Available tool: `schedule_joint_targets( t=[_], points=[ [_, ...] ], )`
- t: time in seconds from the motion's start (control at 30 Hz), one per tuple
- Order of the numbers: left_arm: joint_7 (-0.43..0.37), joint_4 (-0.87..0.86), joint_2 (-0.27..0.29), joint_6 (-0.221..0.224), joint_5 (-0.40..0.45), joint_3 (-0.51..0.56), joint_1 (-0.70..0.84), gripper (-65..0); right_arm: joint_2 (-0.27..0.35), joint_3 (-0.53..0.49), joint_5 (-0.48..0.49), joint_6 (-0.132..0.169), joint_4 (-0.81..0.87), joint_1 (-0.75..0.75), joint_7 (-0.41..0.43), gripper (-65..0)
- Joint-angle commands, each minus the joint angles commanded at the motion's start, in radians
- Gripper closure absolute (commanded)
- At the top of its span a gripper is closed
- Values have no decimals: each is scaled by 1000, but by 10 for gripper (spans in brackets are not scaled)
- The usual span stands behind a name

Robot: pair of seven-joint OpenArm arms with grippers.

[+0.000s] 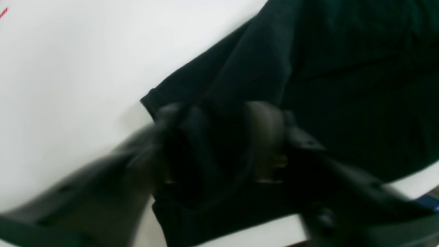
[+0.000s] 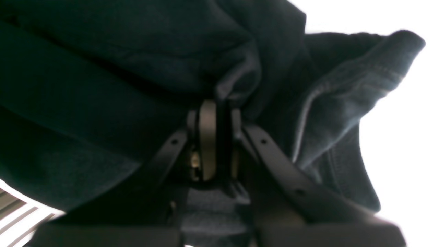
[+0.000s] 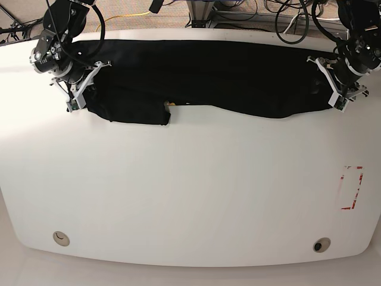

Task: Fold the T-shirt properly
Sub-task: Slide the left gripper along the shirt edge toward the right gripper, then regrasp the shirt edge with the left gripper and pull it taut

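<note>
The T-shirt lay along the far edge of the white table, stretched out as a long black band from one arm to the other. Its near edge was wavy, and near the left of the base view a small folded part hung lower than the rest. A tiny yellow spot showed at that fold.

The right gripper was at the band's end on the left of the base view. In its wrist view the two fingers stood pressed together with black cloth pinched between them, and a hemmed edge of the shirt bunched up just beside them.

The left gripper was at the other end of the band. Its wrist view was blurred; the fingers stood somewhat apart with dark cloth between and around them, but I could not tell if they really clamped it.

On the table, well apart from the shirt, was a red rectangle mark.
</note>
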Motion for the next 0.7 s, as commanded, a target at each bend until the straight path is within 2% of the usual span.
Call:
schedule_joint_targets(
  t=[0.13, 0.33, 0.43, 0.53, 0.7],
  points=[
    [14, 17, -12, 0, -48, -2, -5, -393, 0, 0, -2, 0, 0, 5, 0, 0],
    [132, 51, -31, 0, -273, -103, -71, -392, 0, -2, -2, 0, 0, 6, 0, 0],
    [189, 51, -26, 0, -322, -160, -132, -392, 0, -2, 3, 0, 0, 8, 0, 0],
    [242, 43, -23, 0, -316, -196, -187, -392, 0, 0, 5, 0, 0, 2, 0, 0],
    [245, -84, 14, 0, -235, -203, -298, -392, 0, 0, 5, 0, 0, 6, 0, 0]
  ],
)
